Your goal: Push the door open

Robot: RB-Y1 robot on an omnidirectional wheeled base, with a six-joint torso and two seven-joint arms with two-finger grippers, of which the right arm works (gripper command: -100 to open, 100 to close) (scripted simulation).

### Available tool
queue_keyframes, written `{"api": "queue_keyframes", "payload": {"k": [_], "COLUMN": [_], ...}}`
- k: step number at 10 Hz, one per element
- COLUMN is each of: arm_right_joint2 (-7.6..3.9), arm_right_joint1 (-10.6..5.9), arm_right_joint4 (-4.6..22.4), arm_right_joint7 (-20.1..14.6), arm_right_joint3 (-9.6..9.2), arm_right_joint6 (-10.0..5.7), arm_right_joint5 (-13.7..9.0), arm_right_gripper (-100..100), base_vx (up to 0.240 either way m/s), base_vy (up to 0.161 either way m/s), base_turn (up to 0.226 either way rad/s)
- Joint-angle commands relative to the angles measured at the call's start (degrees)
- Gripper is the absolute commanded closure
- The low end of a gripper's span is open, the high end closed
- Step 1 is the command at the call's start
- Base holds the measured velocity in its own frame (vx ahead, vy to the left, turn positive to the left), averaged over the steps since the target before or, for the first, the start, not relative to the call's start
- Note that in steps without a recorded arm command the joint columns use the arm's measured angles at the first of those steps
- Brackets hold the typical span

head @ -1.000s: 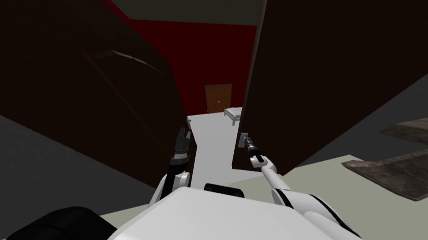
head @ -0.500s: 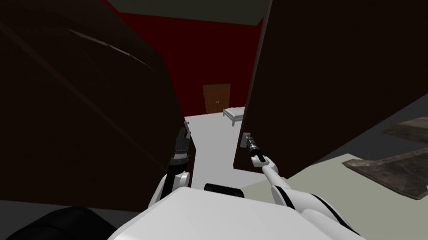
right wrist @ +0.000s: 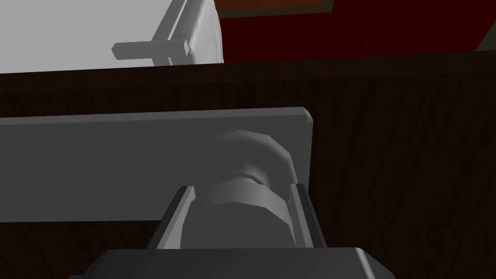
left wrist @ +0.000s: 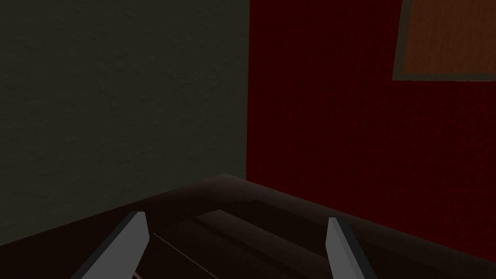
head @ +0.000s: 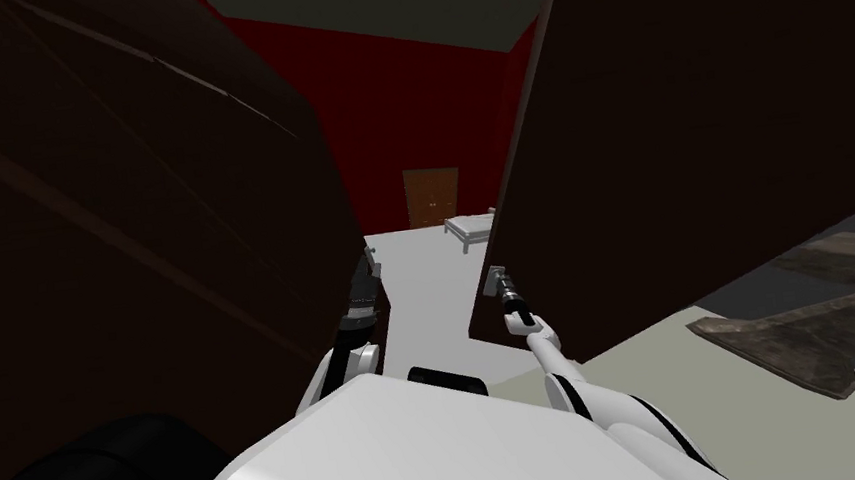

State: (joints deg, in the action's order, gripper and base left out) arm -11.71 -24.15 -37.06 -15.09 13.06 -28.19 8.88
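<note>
Door (head: 704,120): dark brown leaf at 2 o'clock in the head view, standing ajar. The gap at 12 o'clock gives onto a room beyond.
Handle: grey knob (right wrist: 242,193) on a grey plate (right wrist: 97,164), set at the leaf's free edge, about 8 o'clock on the leaf.
Right gripper (head: 496,282): at the handle, both fingers pressed to the knob's sides and clamped on it.
Left gripper (head: 366,271): at 10 o'clock from the right one, across the gap, close by the edge of a second dark panelled leaf (head: 113,238). Its fingers are spread wide with nothing between them.
Beyond the gap: pale floor (head: 420,283). A grey bed frame (head: 469,227) stands at 1 o'clock. A small brown door (head: 434,196) is at 12 o'clock in a red wall (head: 380,106).
Near side: flat mottled brown object (head: 798,331) on the floor at 4 o'clock.
</note>
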Motion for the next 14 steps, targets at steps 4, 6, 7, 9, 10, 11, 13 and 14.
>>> {"api": "queue_keyframes", "payload": {"k": [4, 6, 7, 9, 10, 11, 13, 14], "arm_right_joint2": [-0.62, -0.63, -0.63, 0.13, 0.38, 0.96, 2.34, 3.08], "arm_right_joint1": [-0.06, -0.04, -0.04, 0.21, 0.18, 0.11, -0.04, -0.13], "arm_right_joint4": [-0.35, -0.26, -0.22, -1.13, -1.25, -1.50, -2.10, -2.43], "arm_right_joint7": [1.79, 2.50, 2.77, 3.60, 3.98, 4.85, 6.91, 8.03], "arm_right_joint3": [2.56, 3.42, 3.75, 4.36, 4.64, 5.28, 6.81, 7.64], "arm_right_joint6": [0.60, 0.74, 0.79, 1.38, 1.45, 1.60, 1.94, 2.13], "arm_right_joint5": [-1.17, -1.58, -1.74, -1.80, -1.84, -1.95, -2.19, -2.33], "arm_right_gripper": [100, 100, 100, 100, 100, 100, 100, 100], "base_vx": [0.169, 0.164, 0.160, 0.107, 0.189, 0.171, 0.212, 0.206], "base_vy": [0.097, 0.087, 0.065, 0.022, 0.018, 0.012, 0.023, 0.027], "base_turn": [-0.061, -0.051, -0.036, -0.054, -0.086, -0.087, -0.104, -0.143]}}
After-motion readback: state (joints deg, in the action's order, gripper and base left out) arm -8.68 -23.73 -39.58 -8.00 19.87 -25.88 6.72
